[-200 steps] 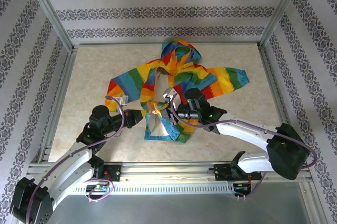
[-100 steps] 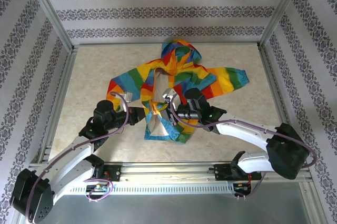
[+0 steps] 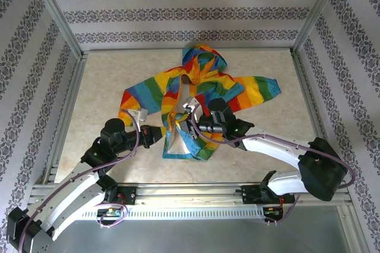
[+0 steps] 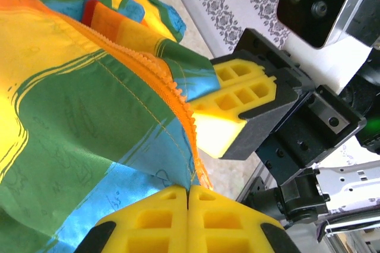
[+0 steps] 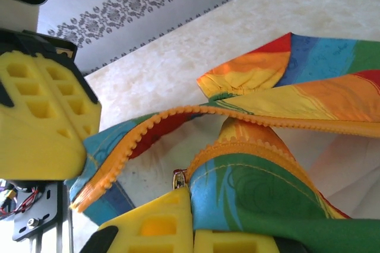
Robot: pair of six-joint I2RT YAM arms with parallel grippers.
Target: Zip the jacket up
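The rainbow-striped jacket point(image 3: 208, 87) lies open in the middle of the table, hood at the far side. My left gripper point(image 3: 161, 135) is shut on the bottom end of one front edge, pinching blue fabric and orange zipper tape point(image 4: 178, 95) between its yellow fingers point(image 4: 148, 223). My right gripper point(image 3: 189, 123) is shut on the other front edge point(image 5: 267, 193), just below the small metal slider point(image 5: 178, 179). The two rows of orange teeth point(image 5: 178, 116) stand apart, with the jacket's pale lining showing between them. Both grippers sit close together at the hem.
The beige table point(image 3: 107, 81) has metal frame rails point(image 3: 65, 116) at its sides and patterned walls behind. A sleeve point(image 3: 261, 89) stretches right and another point(image 3: 136, 95) left. The right gripper's fingers point(image 4: 237, 110) hang right next to my left gripper point(image 4: 189, 189).
The left arm pushed slightly forward, then drew back toward the near left, still holding the hem. The right arm has barely moved.
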